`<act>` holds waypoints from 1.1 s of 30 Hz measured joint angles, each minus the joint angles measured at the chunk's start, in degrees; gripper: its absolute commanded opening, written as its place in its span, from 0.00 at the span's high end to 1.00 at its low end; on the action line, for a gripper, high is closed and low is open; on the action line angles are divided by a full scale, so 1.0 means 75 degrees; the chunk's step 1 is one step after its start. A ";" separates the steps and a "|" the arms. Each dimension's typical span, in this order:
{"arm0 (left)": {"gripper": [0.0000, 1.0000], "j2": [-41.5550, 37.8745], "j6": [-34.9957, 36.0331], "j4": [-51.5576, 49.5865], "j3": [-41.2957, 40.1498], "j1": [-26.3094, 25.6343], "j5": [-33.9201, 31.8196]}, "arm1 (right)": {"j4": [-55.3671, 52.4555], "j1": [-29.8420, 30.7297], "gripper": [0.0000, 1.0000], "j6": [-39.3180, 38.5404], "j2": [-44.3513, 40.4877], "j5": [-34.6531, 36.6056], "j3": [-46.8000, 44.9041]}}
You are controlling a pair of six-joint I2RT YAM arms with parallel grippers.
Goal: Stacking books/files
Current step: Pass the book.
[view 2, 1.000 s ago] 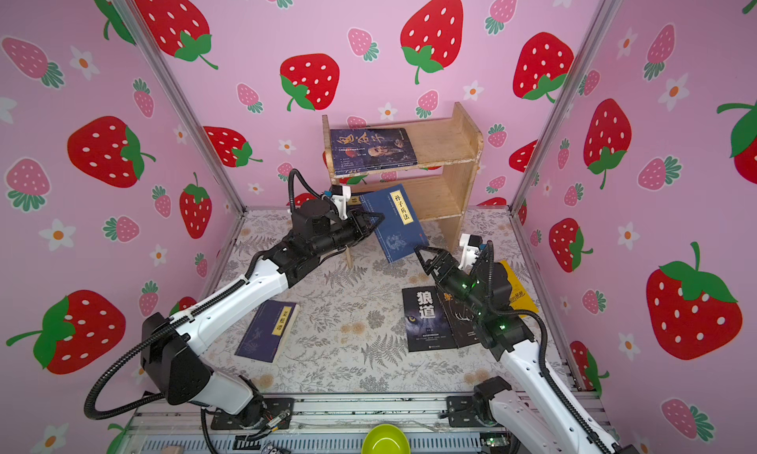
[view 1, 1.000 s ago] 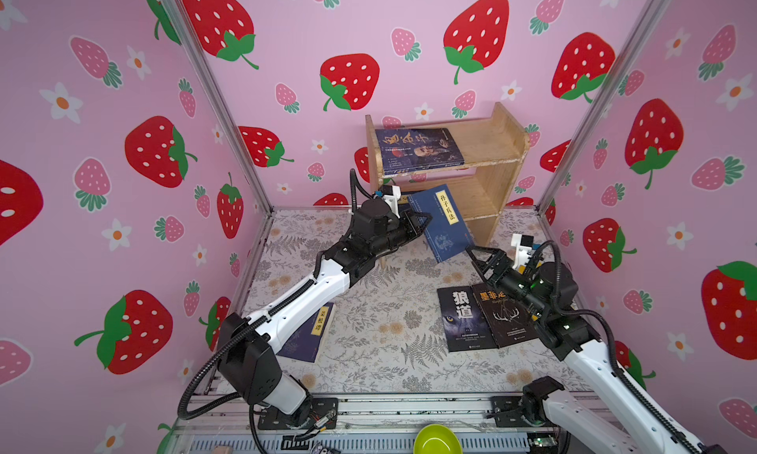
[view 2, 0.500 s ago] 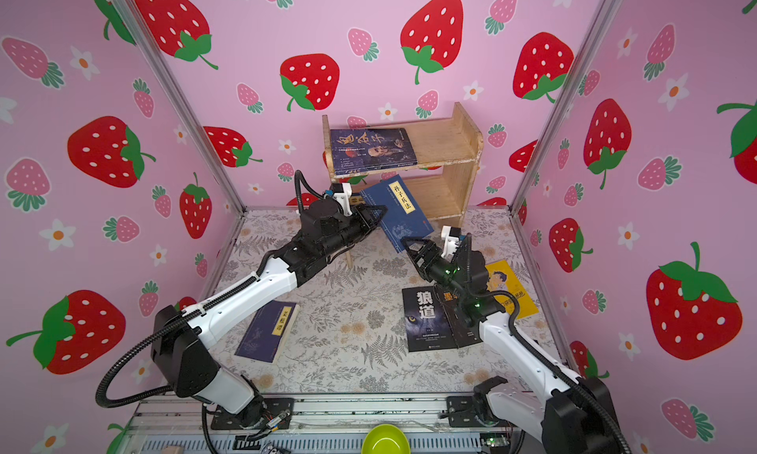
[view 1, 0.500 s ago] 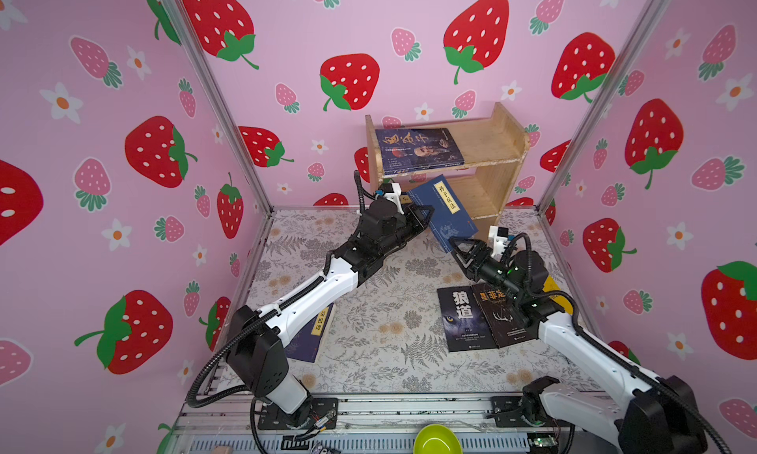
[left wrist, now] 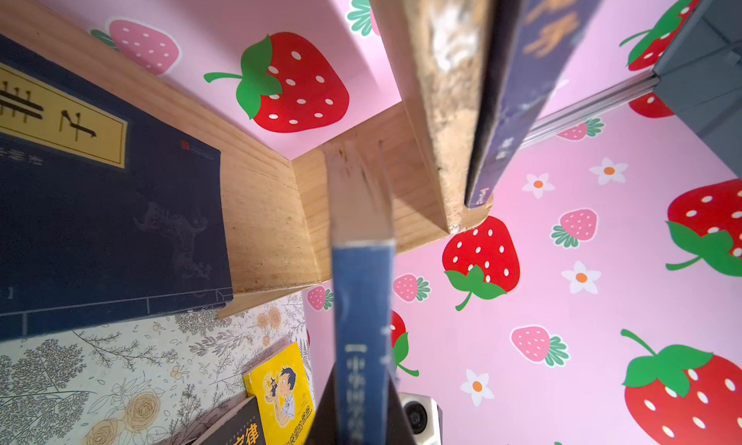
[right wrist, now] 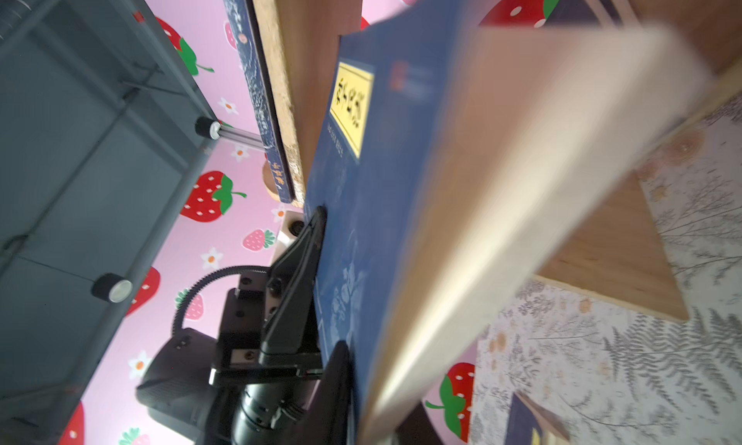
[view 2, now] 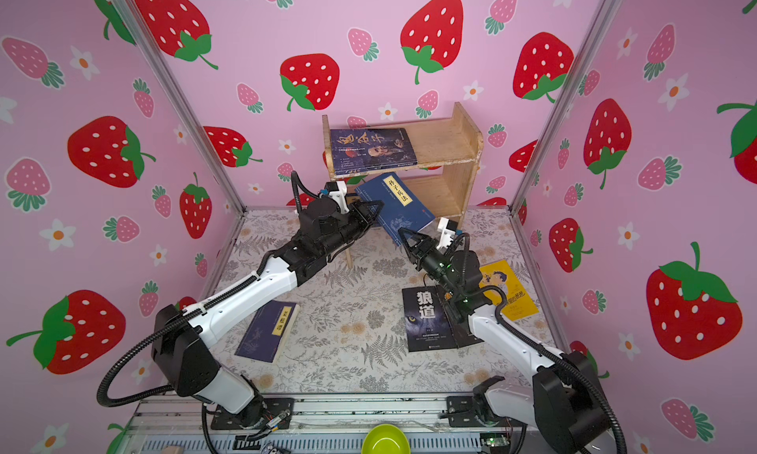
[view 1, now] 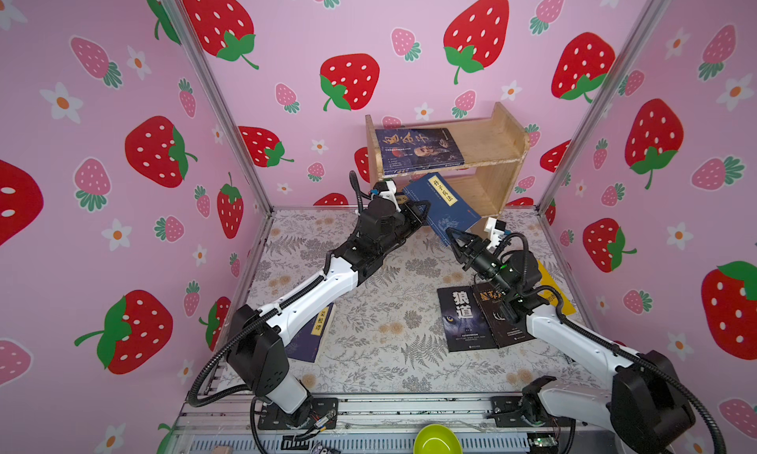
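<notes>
In both top views the blue book (view 1: 444,204) hangs tilted in the air at the mouth of the wooden shelf's (view 1: 497,145) lower compartment. The left gripper (view 1: 424,211) pinches its spine edge and the right gripper (view 1: 452,235) meets its lower corner. Two holds probably serve to level a floppy paperback before it slides in. A portrait book (view 1: 418,151) lies on the top board. Two black books (view 1: 465,319), a yellow book (view 2: 508,288) and a navy book (view 2: 268,331) wait flat on the table (view 1: 389,349).

In the left wrist view the jaws are clamped tight on the spine, seen edge-on. Beyond it a second navy book (left wrist: 108,222) lies flat on the lower board, likely the pile this one is meant to join.

In the right wrist view one finger (right wrist: 340,382) presses on the blue cover and the blurred page edge runs between the jaws, so this gripper looks closed on the book too.
</notes>
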 measured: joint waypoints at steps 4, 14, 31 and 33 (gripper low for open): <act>0.61 -0.0003 -0.0026 0.0000 -0.0032 0.0041 0.0306 | 0.0009 -0.0184 0.90 0.0082 0.0020 -0.0117 0.0000; 0.32 -0.0332 0.0294 -0.0519 -0.0405 0.0787 0.1734 | -0.1364 -0.1693 0.90 0.0111 -0.0047 -0.1993 0.0271; 0.47 -0.0306 0.1032 -0.1513 0.0032 0.1445 0.4398 | -0.3331 -0.2602 0.89 -0.1043 -0.0154 -0.5327 0.1463; 0.53 -0.0283 0.1058 -0.1510 0.0044 0.1445 0.4508 | -0.3526 -0.2605 0.89 -0.1163 -0.0117 -0.5441 0.1518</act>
